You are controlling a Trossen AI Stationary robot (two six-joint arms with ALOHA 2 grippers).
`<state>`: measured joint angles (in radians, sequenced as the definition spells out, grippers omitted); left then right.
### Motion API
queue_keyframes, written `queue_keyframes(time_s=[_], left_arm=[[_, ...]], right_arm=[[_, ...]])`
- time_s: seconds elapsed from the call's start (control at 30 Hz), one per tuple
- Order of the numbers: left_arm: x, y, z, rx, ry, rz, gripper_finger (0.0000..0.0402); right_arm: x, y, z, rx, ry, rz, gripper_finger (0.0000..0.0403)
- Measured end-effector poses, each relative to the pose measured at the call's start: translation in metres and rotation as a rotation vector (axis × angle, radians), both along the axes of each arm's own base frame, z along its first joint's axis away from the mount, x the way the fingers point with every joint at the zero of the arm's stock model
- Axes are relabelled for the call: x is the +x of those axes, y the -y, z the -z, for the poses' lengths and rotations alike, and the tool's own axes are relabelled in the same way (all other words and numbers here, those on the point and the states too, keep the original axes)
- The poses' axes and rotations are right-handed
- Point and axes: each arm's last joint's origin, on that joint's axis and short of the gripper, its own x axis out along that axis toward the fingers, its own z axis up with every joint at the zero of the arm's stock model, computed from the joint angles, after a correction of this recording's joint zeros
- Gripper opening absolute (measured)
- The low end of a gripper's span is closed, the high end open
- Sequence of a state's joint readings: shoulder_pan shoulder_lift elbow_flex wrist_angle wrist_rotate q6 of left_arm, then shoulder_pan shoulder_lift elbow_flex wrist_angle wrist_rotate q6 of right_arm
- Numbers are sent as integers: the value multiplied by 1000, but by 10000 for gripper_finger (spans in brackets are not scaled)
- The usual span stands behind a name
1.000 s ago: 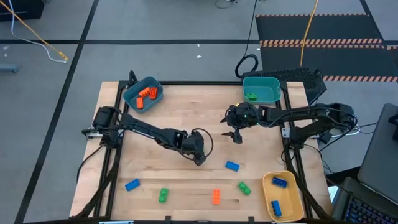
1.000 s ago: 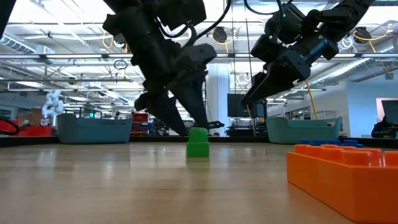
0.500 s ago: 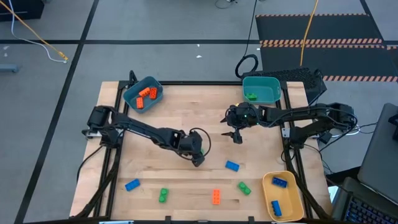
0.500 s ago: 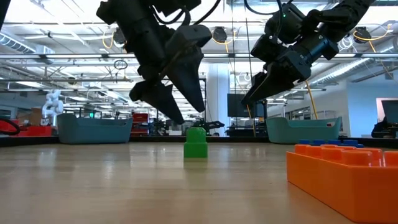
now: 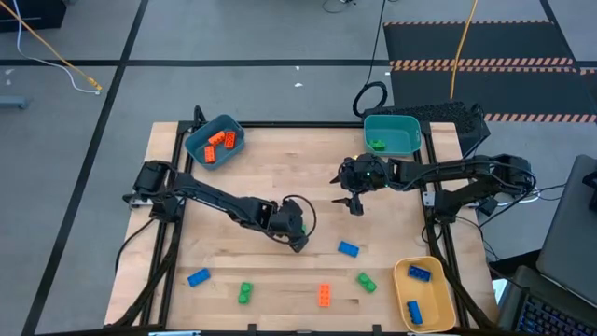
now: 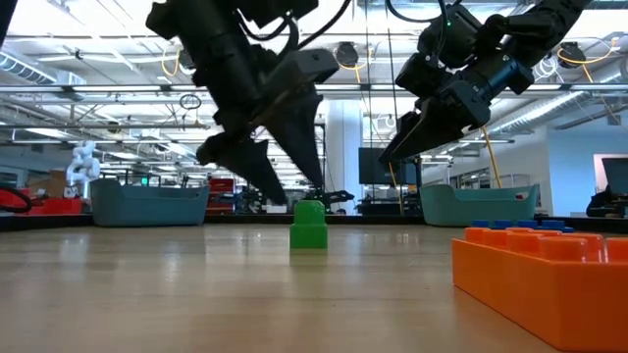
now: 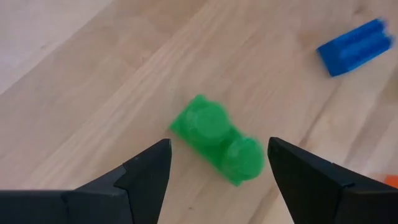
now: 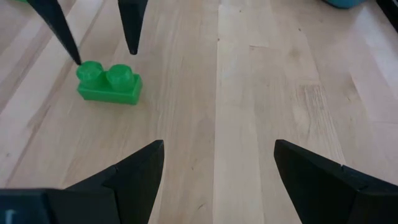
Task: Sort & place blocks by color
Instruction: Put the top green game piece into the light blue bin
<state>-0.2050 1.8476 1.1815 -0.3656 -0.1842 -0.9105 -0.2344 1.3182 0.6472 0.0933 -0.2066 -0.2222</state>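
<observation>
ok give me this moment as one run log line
left end effector: open, poised over green block, not gripping | right end effector: open, empty, hovering near teal bin

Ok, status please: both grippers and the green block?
Left gripper open, above green block. Right gripper open, empty. Block untouched, nothing in the way.

A grey floor (image 5: 280, 37) with dark seams surrounds the wooden tabletop (image 5: 280, 168); a hazard-striped black mat (image 5: 476, 42) lies far right, under bright ceiling lights (image 6: 98, 59).
</observation>
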Motion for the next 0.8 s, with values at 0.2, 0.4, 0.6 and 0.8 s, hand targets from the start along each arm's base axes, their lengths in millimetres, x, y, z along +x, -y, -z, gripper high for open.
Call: queue_keyframes(time_s=[0.2,0.4,0.6,0.8], left_arm=[[2,2,12,-31,-31,42,266],[7,1,23,-26,-40,43,266],[5,-12,33,33,-126,88,266],[5,-30,33,106,-156,168,266]], right_arm=[[0,0,0,-6,4,-4,297],[0,0,0,-6,4,-4,297],[0,0,-1,-8,8,-5,297],[0,0,0,-7,6,-5,297]])
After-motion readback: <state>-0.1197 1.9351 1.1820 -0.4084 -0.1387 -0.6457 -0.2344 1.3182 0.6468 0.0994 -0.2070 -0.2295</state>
